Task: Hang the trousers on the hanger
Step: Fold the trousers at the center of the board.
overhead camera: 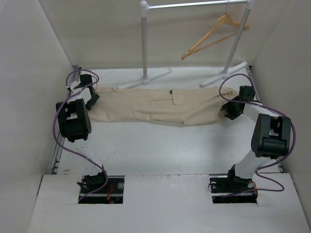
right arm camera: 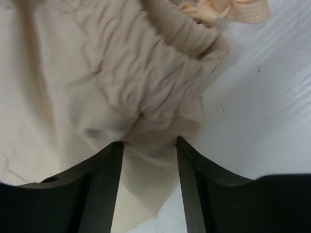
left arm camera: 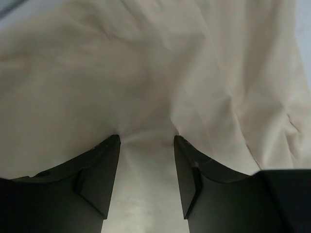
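Note:
The beige trousers (overhead camera: 160,104) lie stretched flat, left to right, across the back of the table. The cargo pocket faces up. My left gripper (overhead camera: 92,99) is at their left end, and the left wrist view shows it (left arm camera: 146,138) part open over the cloth, fingertips apart. My right gripper (overhead camera: 227,110) is at their right end, closing (right arm camera: 149,143) on the gathered elastic waistband (right arm camera: 160,82), which has a drawstring (right arm camera: 228,9). The wooden hanger (overhead camera: 214,36) hangs tilted on the white rack, behind and above the trousers' right half.
The white garment rack (overhead camera: 194,5) stands at the back. Its two posts (overhead camera: 144,43) and floor feet (overhead camera: 146,78) are just behind the trousers. White walls close in on the left, right and back. Purple cables (overhead camera: 73,145) loop beside both arms.

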Controlling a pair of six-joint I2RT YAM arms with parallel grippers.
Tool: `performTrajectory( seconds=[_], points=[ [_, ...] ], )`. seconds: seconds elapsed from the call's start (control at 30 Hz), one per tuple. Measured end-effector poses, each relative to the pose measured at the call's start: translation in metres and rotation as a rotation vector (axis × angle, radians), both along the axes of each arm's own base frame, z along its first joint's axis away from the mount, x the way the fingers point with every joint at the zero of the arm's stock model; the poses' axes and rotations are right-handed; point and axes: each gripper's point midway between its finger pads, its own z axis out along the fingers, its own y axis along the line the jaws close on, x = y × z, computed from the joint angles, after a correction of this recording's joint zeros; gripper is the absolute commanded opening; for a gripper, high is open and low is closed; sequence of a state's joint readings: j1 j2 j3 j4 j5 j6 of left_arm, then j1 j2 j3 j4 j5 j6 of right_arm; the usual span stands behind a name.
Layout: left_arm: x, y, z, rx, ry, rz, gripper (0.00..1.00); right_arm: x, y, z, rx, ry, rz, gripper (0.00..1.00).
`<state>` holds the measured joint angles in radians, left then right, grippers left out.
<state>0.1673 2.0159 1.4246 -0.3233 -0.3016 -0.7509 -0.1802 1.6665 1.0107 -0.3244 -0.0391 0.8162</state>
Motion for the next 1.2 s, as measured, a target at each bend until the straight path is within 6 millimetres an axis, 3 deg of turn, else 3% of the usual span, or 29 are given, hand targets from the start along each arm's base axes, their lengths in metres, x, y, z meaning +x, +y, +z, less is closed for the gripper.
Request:
performTrajectory(
  seconds=[0.07, 0.17, 0.23, 0.4, 0.6, 0.73, 0.83, 1.0, 1.1, 1.2],
  points=[
    [-0.005, 0.010, -0.003, -0.001, 0.007, 0.022, 0.46, -0.003, -0.001, -0.015, 0.009, 0.038, -0.002, 0.39],
    [-0.010, 0.023, -0.004, 0.010, 0.018, 0.039, 0.46, -0.003, -0.003, -0.024, 0.018, 0.057, -0.008, 0.14],
    [-0.013, 0.028, -0.007, 0.027, 0.027, 0.040, 0.46, -0.004, -0.006, -0.025, 0.019, 0.057, -0.021, 0.08],
    [-0.025, 0.035, -0.008, 0.066, 0.038, 0.046, 0.45, -0.017, -0.012, -0.029, 0.002, 0.058, -0.060, 0.04],
    [-0.069, 0.062, -0.005, 0.139, 0.107, 0.116, 0.45, -0.047, -0.012, -0.030, -0.012, 0.081, -0.090, 0.03],
    [-0.093, 0.081, 0.012, 0.214, 0.129, 0.172, 0.46, -0.047, -0.013, -0.030, -0.016, 0.081, -0.097, 0.03],
    [-0.099, 0.086, 0.031, 0.266, 0.114, 0.184, 0.47, -0.047, -0.014, -0.030, -0.017, 0.081, -0.099, 0.03],
    [-0.085, 0.062, 0.058, 0.309, 0.057, 0.123, 0.48, -0.047, -0.014, -0.030, -0.018, 0.081, -0.099, 0.03],
    [-0.068, 0.033, 0.077, 0.313, 0.003, 0.049, 0.49, -0.047, -0.014, -0.030, -0.018, 0.081, -0.099, 0.03],
    [-0.044, -0.008, 0.097, 0.299, -0.078, -0.049, 0.48, -0.047, -0.014, -0.030, -0.018, 0.081, -0.099, 0.03]
  ],
)
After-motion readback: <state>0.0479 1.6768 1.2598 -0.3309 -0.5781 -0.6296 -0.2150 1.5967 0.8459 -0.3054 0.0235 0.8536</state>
